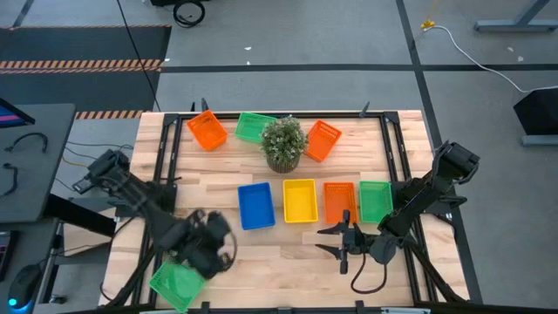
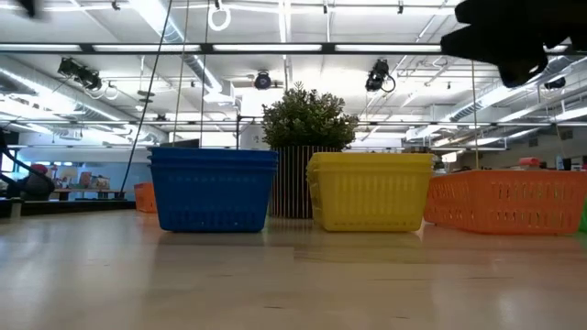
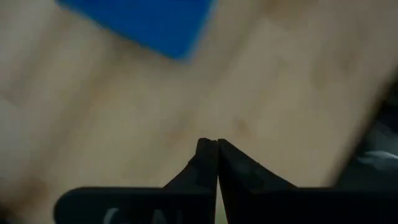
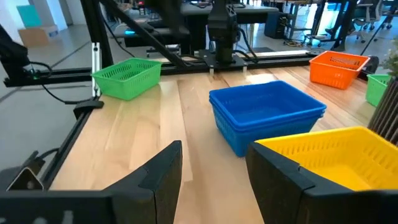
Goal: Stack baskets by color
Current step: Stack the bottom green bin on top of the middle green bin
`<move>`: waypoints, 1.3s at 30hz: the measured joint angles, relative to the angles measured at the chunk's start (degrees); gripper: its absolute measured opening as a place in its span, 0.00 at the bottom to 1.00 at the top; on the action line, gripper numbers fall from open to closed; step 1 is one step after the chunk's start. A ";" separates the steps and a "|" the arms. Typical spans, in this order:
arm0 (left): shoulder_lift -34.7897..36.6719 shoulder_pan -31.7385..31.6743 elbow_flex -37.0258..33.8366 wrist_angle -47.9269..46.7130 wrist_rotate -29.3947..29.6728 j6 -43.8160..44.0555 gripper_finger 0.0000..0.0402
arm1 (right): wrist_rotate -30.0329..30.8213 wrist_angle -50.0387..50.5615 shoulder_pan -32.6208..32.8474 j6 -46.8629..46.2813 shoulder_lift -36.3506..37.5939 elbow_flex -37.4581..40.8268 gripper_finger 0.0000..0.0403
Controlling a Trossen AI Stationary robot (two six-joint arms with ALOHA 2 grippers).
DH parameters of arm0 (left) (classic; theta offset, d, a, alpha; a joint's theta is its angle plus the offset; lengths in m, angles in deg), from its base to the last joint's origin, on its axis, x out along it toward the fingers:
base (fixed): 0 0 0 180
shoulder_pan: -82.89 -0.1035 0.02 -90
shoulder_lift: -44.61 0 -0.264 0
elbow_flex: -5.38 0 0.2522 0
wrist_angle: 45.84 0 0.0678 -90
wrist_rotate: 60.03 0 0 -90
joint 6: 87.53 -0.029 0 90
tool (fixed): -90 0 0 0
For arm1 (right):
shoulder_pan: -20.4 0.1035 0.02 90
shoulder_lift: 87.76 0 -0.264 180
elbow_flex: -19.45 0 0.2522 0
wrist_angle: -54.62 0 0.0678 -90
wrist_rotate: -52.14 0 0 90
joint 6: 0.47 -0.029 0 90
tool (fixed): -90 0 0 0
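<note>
Nearest the front edge of the table (image 1: pixel 261 262), a green basket (image 1: pixel 177 283) is sitting at about seven o'clock from the table's middle, just beside the left gripper (image 1: pixel 212 249), which is hovering over bare wood with its fingers (image 3: pixel 208 163) pressed together and gripping nothing; at about five o'clock the right gripper (image 1: pixel 338 244) is hanging with its jaws standing partly open and nothing between them, its fingers (image 4: pixel 163 177) pointing toward the row of baskets; across the middle a blue basket (image 1: pixel 255 206), a yellow basket (image 1: pixel 299 201), an orange basket (image 1: pixel 339 201) and a second green basket (image 1: pixel 375 201) are lining up side by side, the blue one looking, as far as the wrist view allows, like two nested together (image 4: pixel 267 115); beyond them the potted plant (image 1: pixel 284 143) is standing at twelve o'clock; along the far edge another orange basket (image 1: pixel 207 130) is lying at eleven o'clock, a third green basket (image 1: pixel 254 127) is sitting just beside the plant, and a tilted orange basket (image 1: pixel 323 140) is resting at one o'clock.
</note>
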State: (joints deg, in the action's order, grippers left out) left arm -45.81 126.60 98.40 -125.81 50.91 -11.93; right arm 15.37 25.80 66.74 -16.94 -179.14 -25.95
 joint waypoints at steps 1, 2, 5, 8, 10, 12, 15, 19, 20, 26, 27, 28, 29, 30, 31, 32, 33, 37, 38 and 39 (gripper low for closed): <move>-0.29 1.97 0.00 0.96 -1.50 2.87 0.03 | -0.62 -0.70 -0.25 0.04 -0.63 0.00 0.45; -0.69 3.71 0.00 1.92 -3.23 5.84 0.02 | -0.97 -1.44 -0.38 0.31 -1.32 0.00 0.45; -2.40 8.13 0.01 4.51 -7.48 16.70 0.01 | -3.35 -5.64 -0.47 1.80 -3.75 0.00 0.45; -3.81 12.00 0.00 6.51 -8.32 28.65 0.04 | -4.41 -10.49 -0.47 3.68 -6.80 0.00 0.45; -4.97 14.11 0.00 6.29 -8.35 34.95 0.08 | -4.67 -13.48 -0.47 4.89 -8.87 0.00 0.45; -5.86 15.79 0.00 6.49 -8.38 39.30 0.13 | -4.89 -15.37 -0.47 5.47 -10.36 -0.02 0.45; -7.20 17.81 0.00 7.74 -8.51 43.08 0.21 | -4.87 -17.88 -0.47 6.31 -10.67 -0.05 0.45; -7.70 19.35 0.00 9.18 -8.46 46.51 0.34 | -4.24 -18.34 -0.76 8.76 -9.23 -0.07 0.45; -7.73 19.65 0.00 9.75 -8.50 47.22 0.38 | -3.62 -18.46 -1.08 9.44 -9.01 -0.07 0.45; -10.43 19.45 0.02 21.39 -8.10 47.87 0.58 | -1.70 -20.02 -5.41 13.96 -8.96 -0.07 0.45; -11.30 19.31 0.02 23.33 -8.10 48.08 0.60 | -1.97 -20.30 -6.21 13.94 -8.96 -0.07 0.45; -12.31 19.13 0.04 24.52 -8.12 48.37 0.61 | -2.70 -20.80 -6.93 13.82 -8.96 -0.07 0.45; -13.55 18.98 0.04 25.00 -8.50 48.67 0.62 | -3.98 -20.96 -7.63 13.60 -8.91 -0.07 0.45; -14.92 18.66 0.04 25.22 -9.80 48.99 0.62 | -5.51 -20.87 -8.19 13.62 -8.91 -0.07 0.45; -16.07 18.17 -0.02 25.39 -12.26 49.37 0.62 | -7.03 -20.80 -8.62 13.69 -8.91 -0.07 0.45; -17.14 17.69 -0.04 25.31 -14.95 49.67 0.62 | -8.42 -20.82 -8.88 13.78 -8.91 -0.07 0.45; -17.85 17.25 0.13 25.02 -17.11 49.71 0.61 | -9.74 -20.85 -9.10 13.81 -8.91 -0.07 0.45; -18.86 15.70 2.33 24.23 -19.00 46.82 0.56 | -13.51 -20.82 -9.13 13.49 -8.91 -0.07 0.45; -18.80 15.31 3.28 24.25 -19.08 45.51 0.55 | -14.08 -20.81 -8.90 13.47 -8.91 -0.07 0.45; -18.56 14.97 4.43 23.74 -19.09 44.05 0.53 | -14.31 -20.81 -8.56 13.47 -8.91 -0.07 0.45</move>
State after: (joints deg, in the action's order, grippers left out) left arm -64.36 141.57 102.83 -102.06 31.82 32.12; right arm 1.06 4.98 58.17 -3.48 -188.05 -26.02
